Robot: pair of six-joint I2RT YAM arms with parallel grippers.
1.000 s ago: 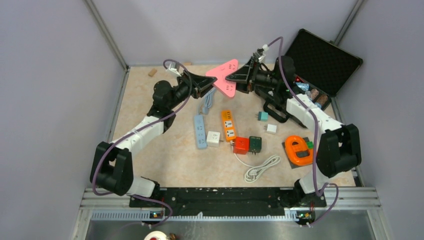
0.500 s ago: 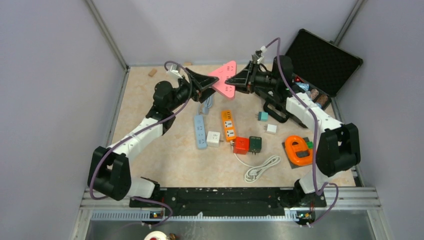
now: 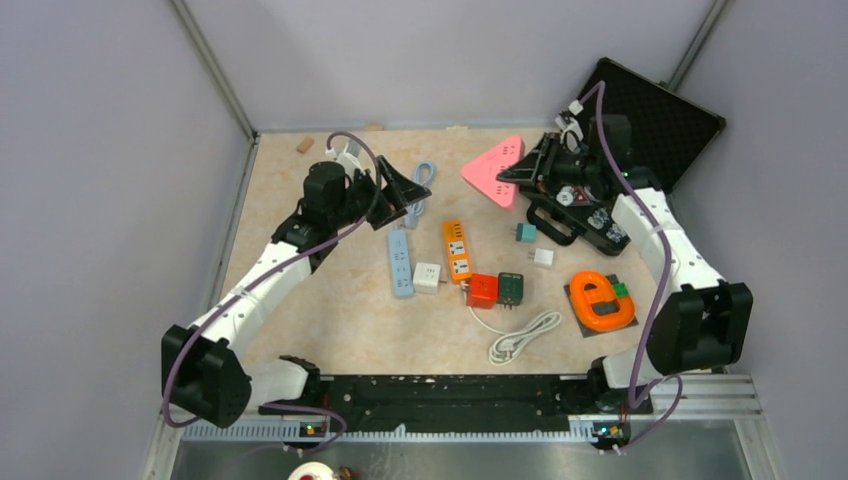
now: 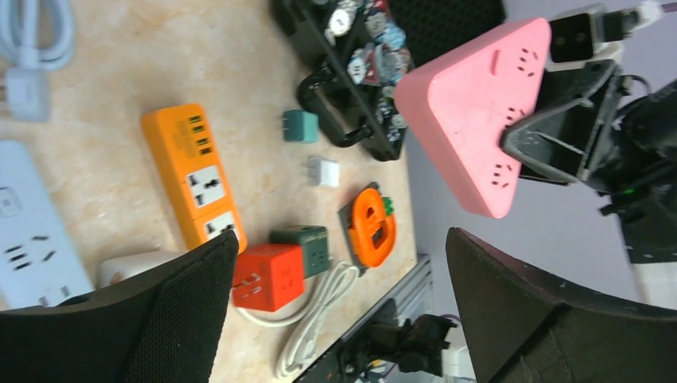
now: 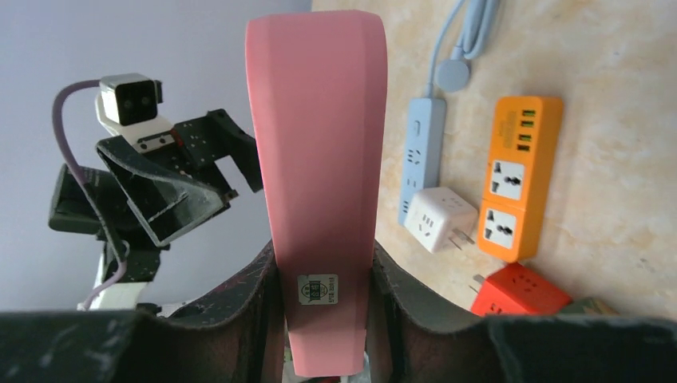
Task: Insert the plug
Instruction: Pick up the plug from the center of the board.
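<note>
Firmly clenched, the right gripper [image 5: 323,267] pinches the pink triangular socket block [image 5: 315,159] by one edge and holds it aloft, right of centre near the top of the overhead view. Its long axis runs straight out from the fingers. Its socket face tilts toward the left gripper [image 3: 411,189], which gapes wide and empty. The step in hand looks like presenting the block. Next, the left arm probably needs a plug, perhaps the white cable [image 3: 520,337] at lower centre.
</note>
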